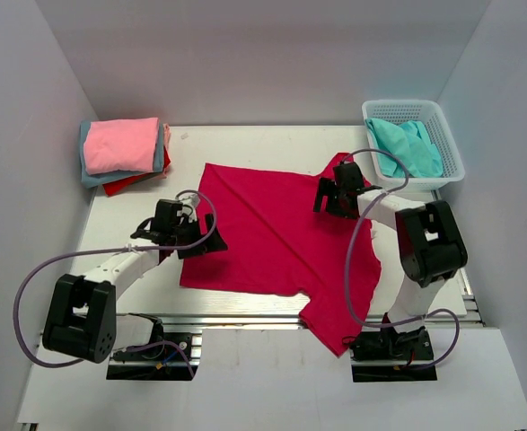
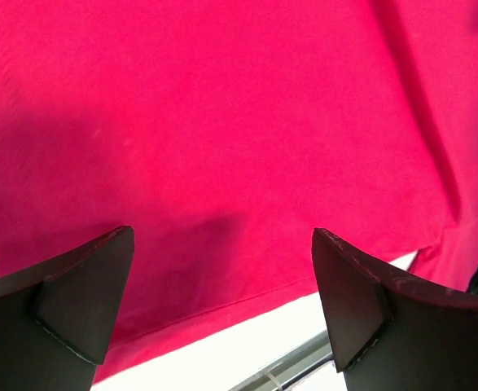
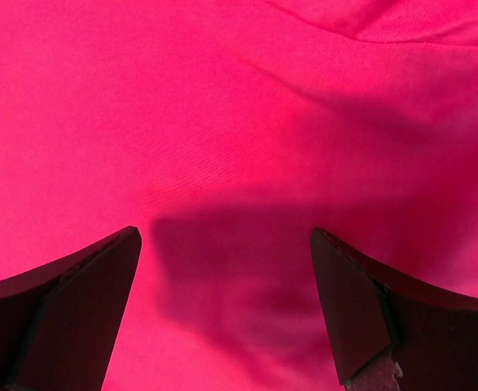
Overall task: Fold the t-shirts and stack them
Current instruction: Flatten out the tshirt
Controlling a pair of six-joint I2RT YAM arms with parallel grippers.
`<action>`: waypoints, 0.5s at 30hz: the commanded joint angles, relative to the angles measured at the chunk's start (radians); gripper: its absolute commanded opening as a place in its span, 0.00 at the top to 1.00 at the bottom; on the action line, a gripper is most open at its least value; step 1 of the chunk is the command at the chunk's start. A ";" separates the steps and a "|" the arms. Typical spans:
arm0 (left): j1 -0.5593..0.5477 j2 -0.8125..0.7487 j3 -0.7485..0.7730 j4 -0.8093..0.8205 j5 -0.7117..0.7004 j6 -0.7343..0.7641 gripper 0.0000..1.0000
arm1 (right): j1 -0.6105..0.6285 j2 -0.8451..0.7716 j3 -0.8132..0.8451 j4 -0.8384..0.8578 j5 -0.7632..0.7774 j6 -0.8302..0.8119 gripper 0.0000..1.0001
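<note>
A crimson-magenta t-shirt lies spread on the white table, one sleeve hanging over the near edge. My left gripper is open and empty, just above the shirt's left hem; in the left wrist view the near side edge runs between its fingers. My right gripper is open and empty above the shirt's right part near a sleeve; the right wrist view shows only crimson cloth below it. A folded stack with a light pink shirt on grey-blue and red ones sits at the far left. A teal shirt lies in the basket.
A white mesh basket stands at the far right corner. White walls close in the table on three sides. The table's metal front rail runs along the near edge; it also shows in the left wrist view.
</note>
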 commanded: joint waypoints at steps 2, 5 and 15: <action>-0.003 0.034 -0.037 -0.085 -0.075 -0.060 0.00 | -0.024 0.081 0.071 0.021 0.021 0.051 0.10; -0.003 0.080 -0.058 -0.123 -0.124 -0.083 0.00 | -0.039 0.115 0.109 0.018 0.027 0.072 0.10; 0.013 0.145 -0.060 -0.392 -0.298 -0.240 0.00 | -0.055 0.178 0.151 -0.027 0.021 0.109 0.10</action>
